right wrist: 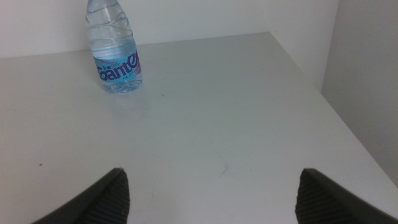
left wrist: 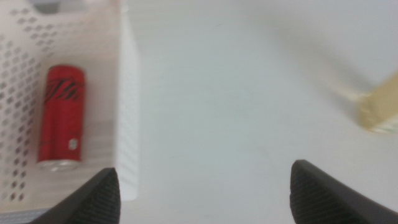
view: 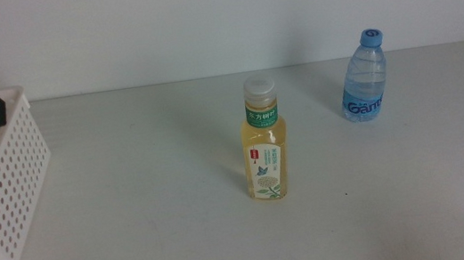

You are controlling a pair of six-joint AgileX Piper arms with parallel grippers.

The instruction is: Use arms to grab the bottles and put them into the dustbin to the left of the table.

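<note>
Two bottles still stand on the pale grey counter (view: 135, 214): the yellow tea bottle with a white cap (view: 264, 139) in the middle and the clear blue-capped water bottle (view: 363, 77) far right. The slim red can (left wrist: 61, 116) lies in the white holey plastic basket (view: 12, 168) at the left. Both tools are wide open and empty, the left tool (left wrist: 202, 190) by the basket, the right tool (right wrist: 211, 196) near the right edge. The left tool should grab the tea bottle round its middle and keep it upright.

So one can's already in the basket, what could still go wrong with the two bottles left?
The tall tea bottle stands upright mid-table, so a jaw's nudge might tip it over. The water bottle stands near the table's far edge and could get pushed against the wall behind it. The left gripper, open above the basket, could catch its wall; the right gripper waits, open.
</note>
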